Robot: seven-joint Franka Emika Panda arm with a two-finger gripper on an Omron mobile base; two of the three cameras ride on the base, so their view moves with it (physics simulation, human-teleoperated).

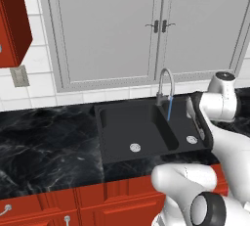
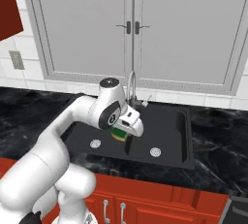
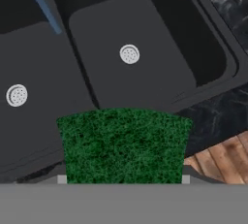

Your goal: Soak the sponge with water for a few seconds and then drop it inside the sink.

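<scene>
The sponge shows its dark green scrub face in the hand view, lying flat across the lower middle, held up above the near rim of the sink. From the right base view it appears as a small green and yellow block over the basins, near the divider. The sink is matte black with two rectangular basins, each with a round silver drain, set into the black marbled tabletop. The water falls as a thin, straight, translucent blue stream from the curved silver faucet, clear of the sponge.
</scene>
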